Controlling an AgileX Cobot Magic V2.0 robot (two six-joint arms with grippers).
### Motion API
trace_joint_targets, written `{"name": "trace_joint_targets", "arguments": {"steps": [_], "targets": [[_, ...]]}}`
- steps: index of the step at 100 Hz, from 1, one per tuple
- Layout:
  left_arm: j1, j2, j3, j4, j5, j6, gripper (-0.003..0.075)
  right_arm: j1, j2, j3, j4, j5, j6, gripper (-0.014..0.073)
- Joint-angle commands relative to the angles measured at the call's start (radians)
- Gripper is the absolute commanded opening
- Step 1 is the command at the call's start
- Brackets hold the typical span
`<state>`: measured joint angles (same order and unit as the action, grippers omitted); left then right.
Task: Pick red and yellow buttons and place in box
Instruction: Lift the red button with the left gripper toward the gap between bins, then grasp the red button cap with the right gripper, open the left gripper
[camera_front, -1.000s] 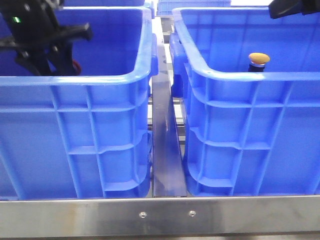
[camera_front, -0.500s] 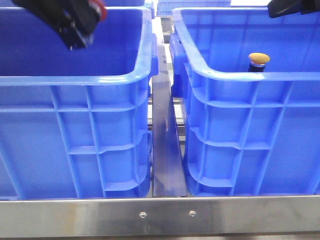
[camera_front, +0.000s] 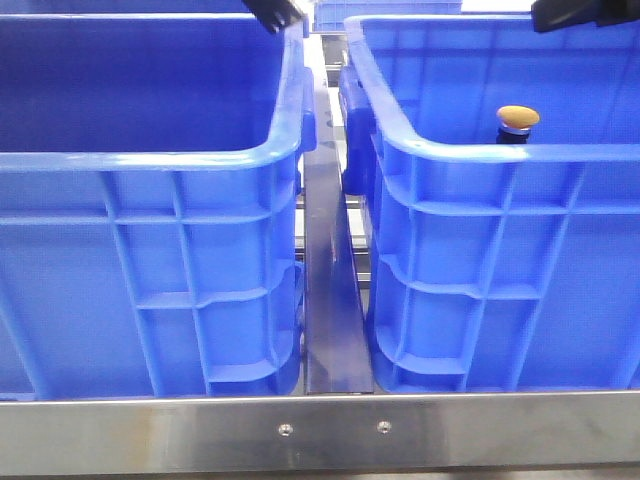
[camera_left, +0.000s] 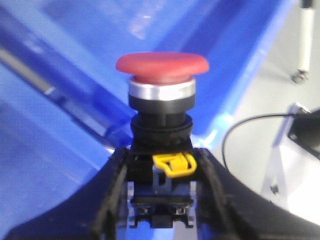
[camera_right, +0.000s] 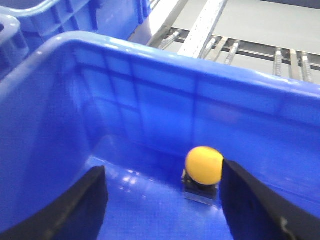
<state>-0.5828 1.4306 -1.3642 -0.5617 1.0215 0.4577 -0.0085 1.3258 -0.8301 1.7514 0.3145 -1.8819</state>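
While left gripper (camera_left: 162, 200) clamps red button (camera_left: 161, 67), right gripper (camera_right: 162, 200) spread wide, yellow button (camera_right: 204, 165) down in right crate.

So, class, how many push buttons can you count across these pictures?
2. The red button is gripped by the left gripper; the yellow button sits in the right crate. Others may be hidden.

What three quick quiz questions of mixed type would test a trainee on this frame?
1. True or false: the left gripper is shut on the red button.
2. Which crate holds the yellow button? A) left crate B) right crate
3. Fill in: the right gripper hangs open above the ___ button.

Key: 1 true; 2 B; 3 yellow.
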Motion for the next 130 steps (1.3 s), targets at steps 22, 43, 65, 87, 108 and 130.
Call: {"name": "trace_joint_targets", "arguments": {"steps": [22, 43, 65, 87, 108, 130], "targets": [[-0.007, 0.016, -0.025, -0.059, 0.012, 0.020, -0.0012, -0.002, -0.034, -0.024, 0.067, 0.277, 0.317, 0.0507], [-0.007, 0.016, -0.025, -0.059, 0.012, 0.020, -0.0012, -0.002, -0.034, -0.024, -0.001, 0.501, 0.706, 0.0523], [-0.007, 0.016, -0.025, -0.059, 0.012, 0.020, -0.0012, 0.019, -0.034, -0.028, -0.002, 0.706, 0.909, 0.0538], [-0.007, 0.016, -0.025, -0.059, 0.012, 0.020, -0.0012, 0.103, -0.034, -0.028, -0.002, 0.689, 0.909, 0.0538], [-0.007, 0.016, -0.025, -0.059, 0.012, 0.020, -0.0012, 0.151, -0.034, -0.028, -0.004, 0.664, 0.909, 0.0538], [-0.007, 0.016, -0.025, -0.059, 0.011, 0.020, -0.0012, 0.186, -0.032, -0.028, -0.055, 0.616, 0.909, 0.0538]]}}
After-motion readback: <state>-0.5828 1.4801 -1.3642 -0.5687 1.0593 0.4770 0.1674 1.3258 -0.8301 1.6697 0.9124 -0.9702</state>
